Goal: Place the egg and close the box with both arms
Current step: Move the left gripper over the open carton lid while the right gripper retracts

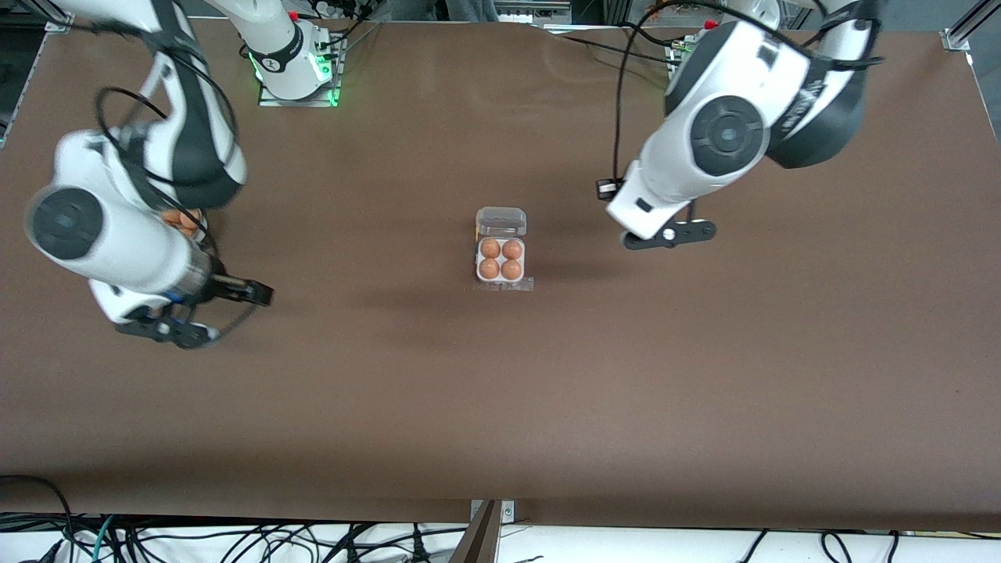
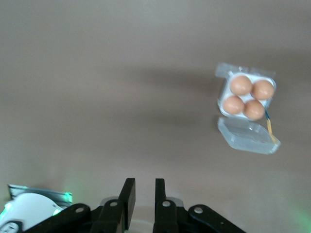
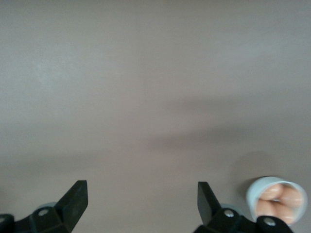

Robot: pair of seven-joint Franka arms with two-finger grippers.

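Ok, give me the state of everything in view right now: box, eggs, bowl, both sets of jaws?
box: lid open, lying flat on the table, all four cells filled.
eggs in the box: four, seated one to a cell.
bowl: upright, holding spare eggs, under the right arm.
left gripper: jaws nearly together, holding nothing, over bare table toward the left arm's end.
right gripper: jaws wide open, empty, beside the bowl.

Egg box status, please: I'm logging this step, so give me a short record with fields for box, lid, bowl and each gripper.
box: white tray mid-table, all four cells holding eggs
lid: open, lying flat
bowl: white, with spare eggs, toward the right arm's end
left gripper: empty, fingers narrowly apart, above bare table
right gripper: empty, fingers wide apart, above bare table near the bowl
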